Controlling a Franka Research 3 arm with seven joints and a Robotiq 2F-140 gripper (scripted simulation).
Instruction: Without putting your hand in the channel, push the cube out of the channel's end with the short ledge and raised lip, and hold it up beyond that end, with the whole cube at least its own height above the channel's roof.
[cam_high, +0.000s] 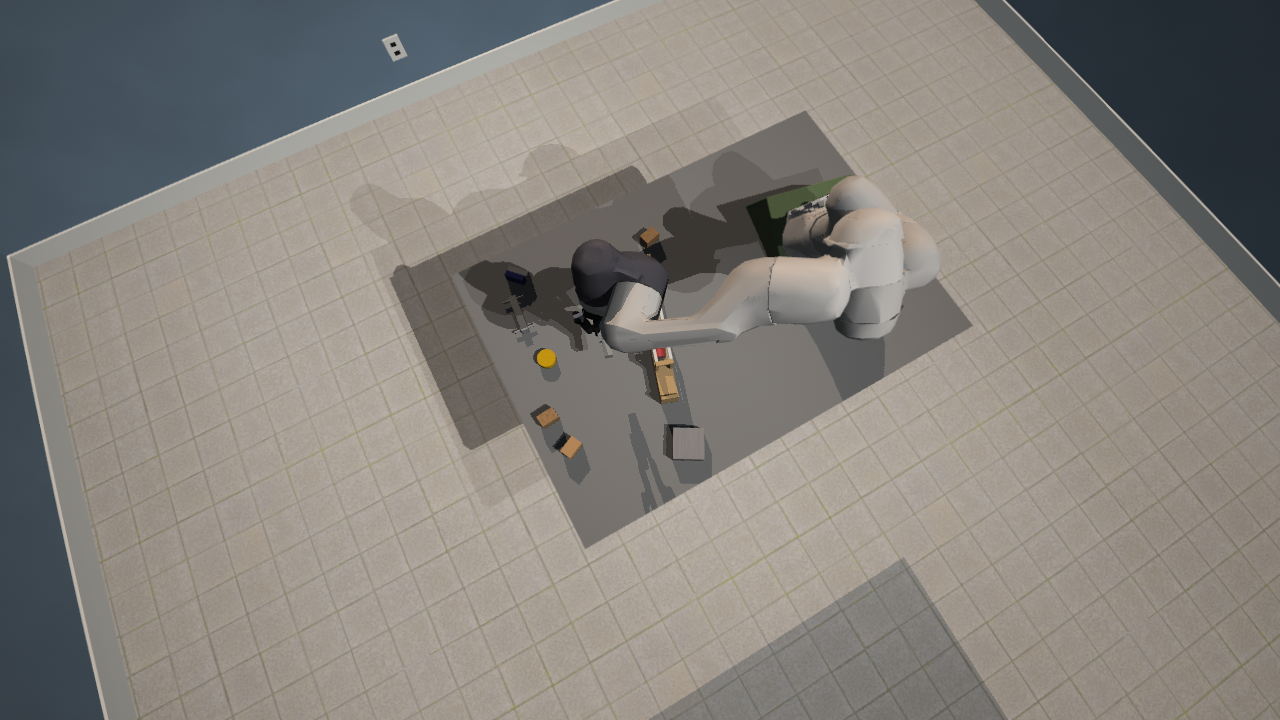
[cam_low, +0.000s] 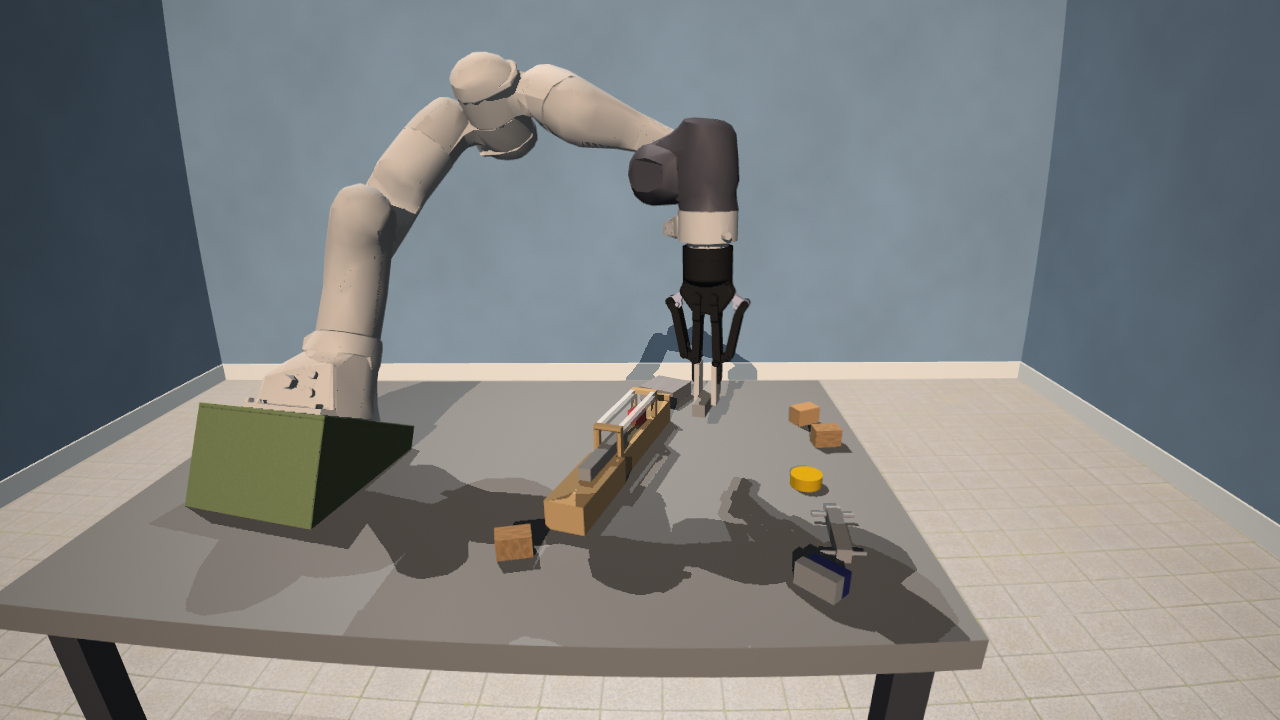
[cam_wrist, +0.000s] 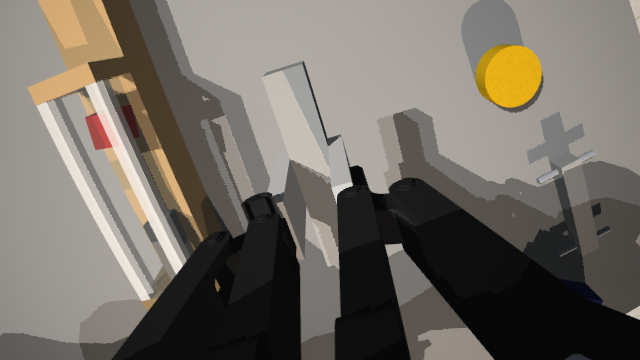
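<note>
1. The gripper (cam_low: 706, 386) hangs above the grey table (cam_low: 268, 591), its fingers clamped on a pale grey stick (cam_wrist: 300, 130) that points straight down.
2. The stick's lower end hangs well above the table, beside the middle of the wooden channel (cam_low: 608, 470).
3. The red cube (cam_wrist: 101, 131) sits inside the channel, seen through the clear roof.
4. A yellow disc (cam_low: 805, 478) and two small wooden blocks (cam_low: 803, 412) lie to the right of the channel.
</note>
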